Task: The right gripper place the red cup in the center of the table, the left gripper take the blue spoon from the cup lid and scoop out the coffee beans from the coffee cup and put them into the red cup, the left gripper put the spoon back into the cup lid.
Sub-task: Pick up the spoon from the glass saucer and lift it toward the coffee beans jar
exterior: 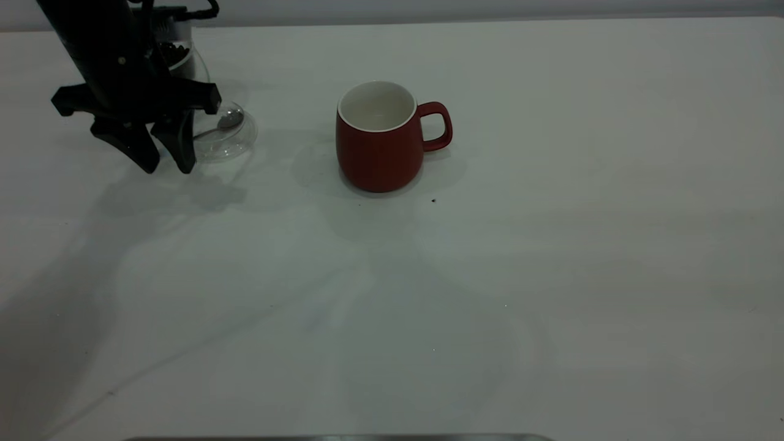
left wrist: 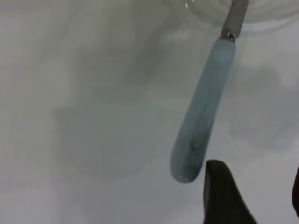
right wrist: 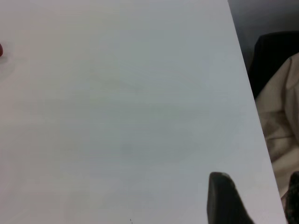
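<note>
The red cup [exterior: 376, 144] stands upright near the table's [exterior: 551, 245] middle, handle toward the right, white inside bare. At the far left the cup lid [exterior: 236, 139] lies flat with the blue spoon's metal bowl [exterior: 230, 118] resting in it. My left gripper [exterior: 166, 164] hangs open just in front of the lid. In the left wrist view the spoon's pale blue handle [left wrist: 203, 116] ends right beside one finger [left wrist: 219, 191], outside the gap. The coffee cup [exterior: 184, 58] with coffee beans [exterior: 174, 54] stands behind the left arm, mostly hidden. My right gripper [right wrist: 259, 196] is open over the table's edge.
A tiny dark speck [exterior: 433, 200] lies in front of the red cup. In the right wrist view, beige fabric [right wrist: 280, 121] sits beyond the table's edge, and a sliver of the red cup [right wrist: 1, 50] shows far off.
</note>
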Robot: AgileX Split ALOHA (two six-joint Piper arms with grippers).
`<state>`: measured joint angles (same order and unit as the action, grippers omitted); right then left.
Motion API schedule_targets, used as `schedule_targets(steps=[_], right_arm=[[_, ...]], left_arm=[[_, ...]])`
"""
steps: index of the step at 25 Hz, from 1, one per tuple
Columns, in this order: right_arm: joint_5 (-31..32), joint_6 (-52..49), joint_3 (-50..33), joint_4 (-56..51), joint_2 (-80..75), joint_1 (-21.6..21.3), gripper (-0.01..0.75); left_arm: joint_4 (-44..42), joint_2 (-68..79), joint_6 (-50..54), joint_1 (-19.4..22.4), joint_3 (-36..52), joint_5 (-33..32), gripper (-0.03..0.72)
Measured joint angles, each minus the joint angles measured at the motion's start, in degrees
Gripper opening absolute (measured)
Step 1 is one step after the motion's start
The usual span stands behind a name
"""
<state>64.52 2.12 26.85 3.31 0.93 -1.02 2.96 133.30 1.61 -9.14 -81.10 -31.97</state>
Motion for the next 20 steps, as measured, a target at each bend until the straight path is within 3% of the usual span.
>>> schedule_targets(steps=[11, 20], right_arm=[[0.0, 0.0, 0.0, 0.0, 0.0, 0.0, 0.354], [0.0, 0.0, 0.0, 0.0, 0.0, 0.0, 0.354]], left_arm=[[-7.05, 0.09, 1.49, 0.0, 0.0, 5.5, 0.421], [-20.34, 0.09, 11.24, 0.0, 0.0, 7.47, 0.421]])
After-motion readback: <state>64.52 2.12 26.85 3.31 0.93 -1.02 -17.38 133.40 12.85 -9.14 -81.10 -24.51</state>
